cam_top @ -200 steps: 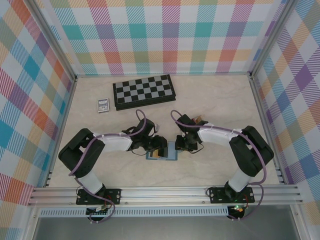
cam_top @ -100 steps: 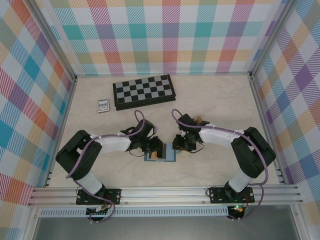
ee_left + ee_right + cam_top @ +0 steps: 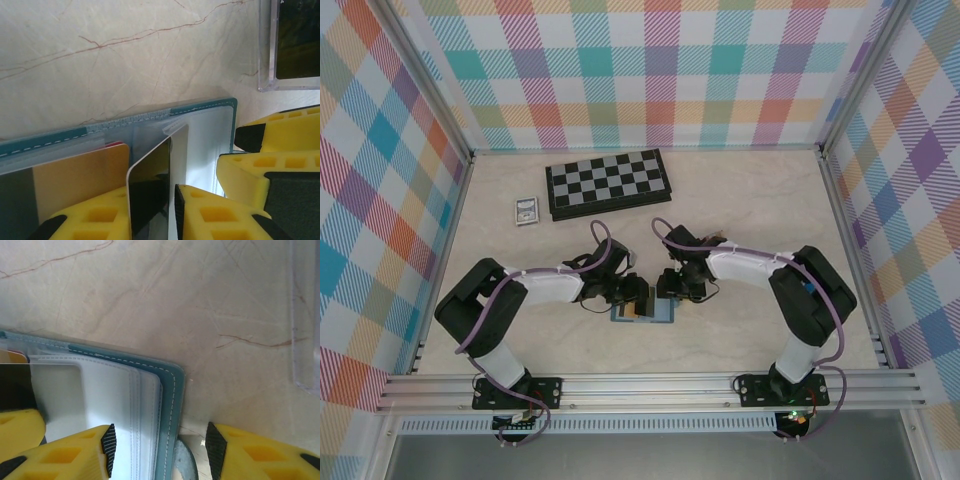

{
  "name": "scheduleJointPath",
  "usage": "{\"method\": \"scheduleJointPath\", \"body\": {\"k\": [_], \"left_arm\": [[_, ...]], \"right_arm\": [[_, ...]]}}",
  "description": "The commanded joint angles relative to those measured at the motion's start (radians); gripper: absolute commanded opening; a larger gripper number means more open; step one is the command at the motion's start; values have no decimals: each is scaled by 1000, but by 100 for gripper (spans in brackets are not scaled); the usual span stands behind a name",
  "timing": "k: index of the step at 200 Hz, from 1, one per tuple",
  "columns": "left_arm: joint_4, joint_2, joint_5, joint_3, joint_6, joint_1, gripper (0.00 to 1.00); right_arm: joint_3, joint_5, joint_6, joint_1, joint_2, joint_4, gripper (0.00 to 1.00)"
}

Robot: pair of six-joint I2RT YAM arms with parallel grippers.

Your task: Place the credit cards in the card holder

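Looking down from the top camera, both arms are reaching in over the card holder [image 3: 645, 314], which is lying open on the counter [image 3: 760, 200] directly beneath the two claws. The left claw [image 3: 638, 292] is hanging over the holder's left half and the right claw [image 3: 670, 284] over its right edge, the two nearly touching.

In the left wrist view, the left claw is pinching a dark card [image 3: 150, 192] on edge between its yellow fingers [image 3: 205, 212]. The card's far corner is touching the clear sleeves just ahead of the fingertips. A tan card [image 3: 80, 175] is sitting in a slot to the left of the pinched card.

In the right wrist view, the right claw is standing spread, straddling the holder's stitched teal edge. One finger [image 3: 65, 452] is seemingly resting on the sleeves, and the other is sitting over bare counter beyond the edge.

The step in hand is, I judge, feeding the dark card into a pocket. Doing it well is calling for flattening the card's tilt until its leading edge is meeting the slot mouth. The push should then be going slowly along the slot, with the right claw pressing the holder down so it is not sliding away.
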Motion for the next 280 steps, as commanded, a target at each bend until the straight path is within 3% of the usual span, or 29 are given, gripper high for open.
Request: {"method": "scheduleJointPath", "body": {"k": [1, 53, 104, 132, 150, 175, 223, 280], "left_arm": [[-83, -40, -47, 1, 6, -11, 35], [-162, -77, -91, 18, 19, -12, 42], [-214, -90, -128, 24, 24, -11, 41], [-225, -96, -152, 24, 30, -11, 31], [-171, -61, -103, 25, 23, -12, 23], [-92, -2, -49, 29, -16, -17, 21], [-56, 45, -8, 58, -28, -34, 26], [-228, -62, -136, 55, 18, -35, 43]], "right_arm": [[24, 52, -13, 13, 31, -53, 50], [14, 48, 1, 13, 37, -43, 46], [10, 30, 4, 13, 37, -27, 42], [-1, -6, 2, 14, 33, 2, 33], [-7, -36, 4, 13, 30, 20, 27], [-12, -46, 7, 13, 30, 26, 19], [-20, -39, 20, 13, 32, 28, 16], [-6, 12, 25, 12, 28, -13, 18]]}}
